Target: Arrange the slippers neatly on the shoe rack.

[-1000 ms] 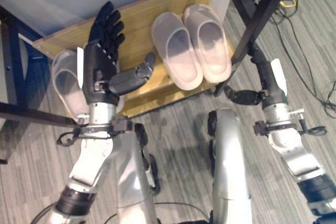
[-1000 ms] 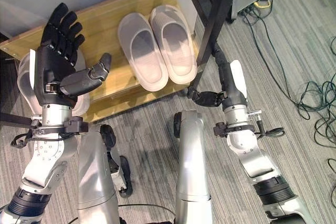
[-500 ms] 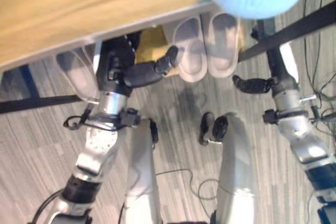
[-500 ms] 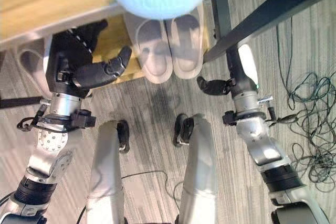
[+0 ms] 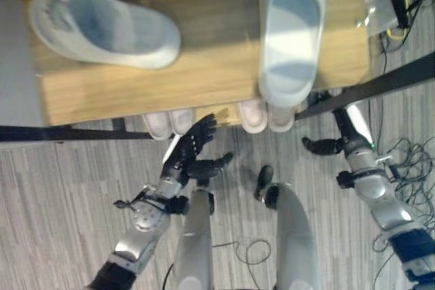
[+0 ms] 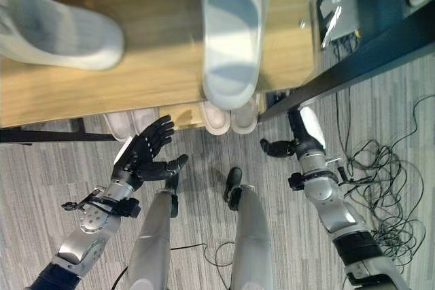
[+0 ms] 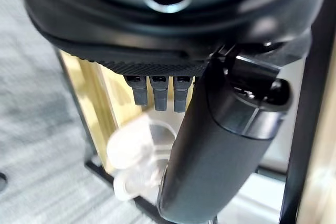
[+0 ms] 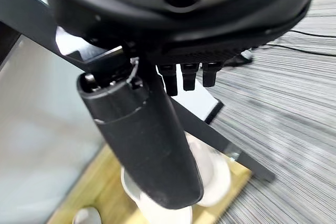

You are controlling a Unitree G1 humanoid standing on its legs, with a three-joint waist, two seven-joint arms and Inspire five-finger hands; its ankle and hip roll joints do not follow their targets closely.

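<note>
The left hand hung with fingers spread, holding nothing; the right hand hung beside a black post, fingers straight and empty. Its wrist view showed a slipper pair on the lower shelf. Two slippers lay on the rack's middle shelf, one crosswise, one lengthwise.

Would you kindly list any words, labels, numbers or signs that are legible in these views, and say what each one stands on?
None can be read: no print shows on the slippers on the middle shelf of the shoe rack, nor on the pairs beneath it.
</note>
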